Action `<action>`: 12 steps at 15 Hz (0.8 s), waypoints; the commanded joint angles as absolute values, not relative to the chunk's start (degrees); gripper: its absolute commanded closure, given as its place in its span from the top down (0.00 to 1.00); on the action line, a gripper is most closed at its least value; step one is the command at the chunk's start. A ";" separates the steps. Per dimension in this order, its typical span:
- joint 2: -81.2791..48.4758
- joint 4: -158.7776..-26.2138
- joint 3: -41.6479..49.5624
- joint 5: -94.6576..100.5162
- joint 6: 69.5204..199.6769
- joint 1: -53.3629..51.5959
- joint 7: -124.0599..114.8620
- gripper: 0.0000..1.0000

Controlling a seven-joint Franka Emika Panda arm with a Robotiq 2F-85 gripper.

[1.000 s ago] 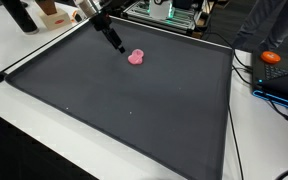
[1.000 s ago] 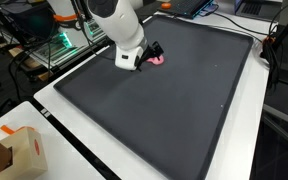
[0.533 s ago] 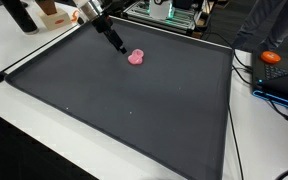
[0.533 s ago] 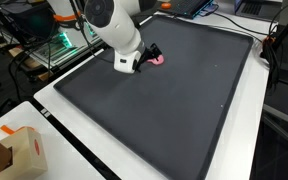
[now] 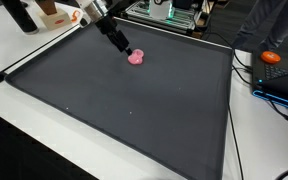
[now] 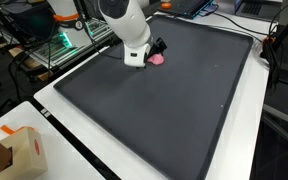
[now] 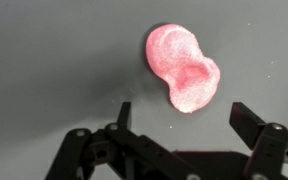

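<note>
**Q:** Where is it, seen from your end?

**A:** The pink lump (image 7: pixel 182 65) lies flat on the dark surface (image 5: pixel 134 110), just ahead of my end effector (image 7: pixel 180 106). In the wrist view its near end sits about level with my fingertips (image 7: pixel 124 108) and roughly midway between them. I can't tell whether anything is touching it. Both exterior views show the same thing, with the lump (image 5: pixel 136 57) right at the tip of my end effector (image 5: pixel 126 50).

**Q:** And your end effector?

**A:** It is spread wide with nothing in it. There is a clear gap on each side of the lump.

**Q:** How do you think it will handle?

**A:** It is small, so I'd judge it light. It has two rounded lobes joined at a slightly narrower waist, and the nearer lobe has a shallow dent. The skin looks grainy and matte, so it is probably not slippery. It may be soft or rubbery, but I can't be sure from here.

**Q:** Where would you take hold?

**A:** I'd go across the near lobe or the waist, low by the surface, with a gentle squeeze. A rounded side could roll or pop out from between my fingers.
</note>
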State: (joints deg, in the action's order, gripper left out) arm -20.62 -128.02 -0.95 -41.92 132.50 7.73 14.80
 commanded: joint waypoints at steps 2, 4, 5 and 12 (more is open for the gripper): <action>-18.62 -127.61 -1.07 -35.02 132.49 4.22 11.77 1.00; -17.83 -127.20 -1.25 -29.46 132.41 2.31 9.13 1.00; -17.49 -126.94 -1.49 -26.84 132.23 1.55 7.89 1.00; -17.06 -125.02 -1.96 -2.61 129.78 -6.92 -4.95 1.00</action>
State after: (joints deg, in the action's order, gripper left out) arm -17.28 -125.69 -2.15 -11.22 132.26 -3.87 -0.03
